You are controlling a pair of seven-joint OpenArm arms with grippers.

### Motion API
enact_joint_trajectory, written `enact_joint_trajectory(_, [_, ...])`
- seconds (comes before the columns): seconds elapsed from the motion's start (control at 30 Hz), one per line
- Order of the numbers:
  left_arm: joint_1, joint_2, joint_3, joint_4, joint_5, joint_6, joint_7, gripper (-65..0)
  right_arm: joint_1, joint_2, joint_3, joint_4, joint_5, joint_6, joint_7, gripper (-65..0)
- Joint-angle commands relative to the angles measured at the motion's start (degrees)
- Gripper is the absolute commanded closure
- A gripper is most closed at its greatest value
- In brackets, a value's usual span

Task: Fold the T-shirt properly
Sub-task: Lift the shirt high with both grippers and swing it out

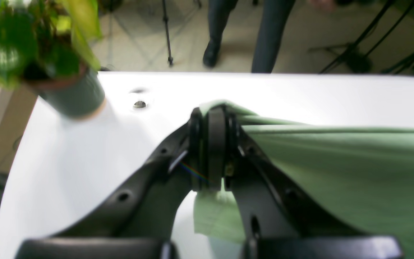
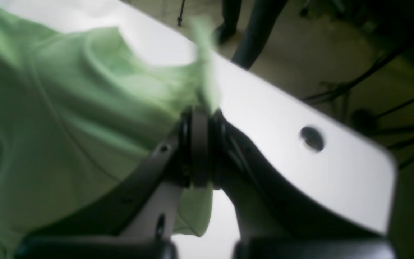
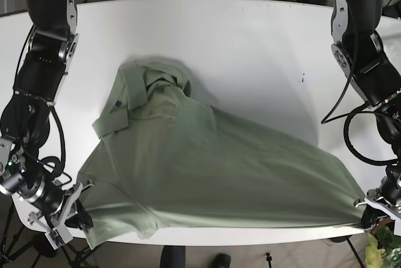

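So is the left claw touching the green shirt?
Touching. In the left wrist view the left gripper is shut on the shirt: green cloth is pinched between its closed jaws and pokes out above and below them.

Two black segmented arms with looping black cables; left gripper point(image 1: 212, 144) and right gripper point(image 2: 198, 144): glossy black curved fingers with small round holes.
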Motion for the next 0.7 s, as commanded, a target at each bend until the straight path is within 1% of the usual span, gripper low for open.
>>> enact_joint_trajectory(0.0, [-3.54, -0.60, -0.14, 0.03, -0.64, 0.17, -1.69, 0.0, 5.10, 2.22, -1.49, 0.75, 0.85, -0.10, 1.23, 0.0])
enact_joint_trajectory(0.13, [-9.43, 1.69, 1.97, -0.41, -0.28, 0.17, -1.69, 0.0, 11.60, 3.01, -4.66, -0.57, 0.76, -0.10, 1.23, 0.0])
enact_joint_trajectory(0.27, [-14.27, 1.86, 2.94, -0.50, -0.28, 0.17, -1.78, 0.0, 19.87, 4.68, -8.00, -3.83, 0.94, -0.10, 1.23, 0.0])
enact_joint_trajectory(0.33, [-17.96, 1.86, 3.99, -1.91, -0.28, 0.17, -2.04, 0.0, 23.56, 4.86, -8.97, -5.76, 0.76, -0.10, 1.23, 0.0])
enact_joint_trajectory(0.47, [-23.67, 1.51, 4.87, -5.42, -0.28, 0.17, -4.68, 0.0, 31.47, 4.86, -10.55, -8.84, 1.11, -0.10, 0.88, 0.0])
enact_joint_trajectory(0.53, [-25.78, 1.16, 4.87, -5.51, -0.28, 0.17, -4.94, 0.0, 33.61, 5.73, -11.95, -8.66, 0.85, -0.10, 0.71, 0.0])
enact_joint_trajectory(0.6, [-27.89, -0.07, 4.96, -5.69, -0.28, 0.17, -4.94, 0.0, 33.61, 7.58, -13.80, -8.84, 1.29, -0.10, 0.62, 0.0])
enact_joint_trajectory(0.67, [-28.86, -0.07, 4.96, -5.69, -0.28, 0.17, -4.94, 0.0, 33.61, 7.84, -14.86, -8.49, 1.29, -0.10, 0.36, 0.0])
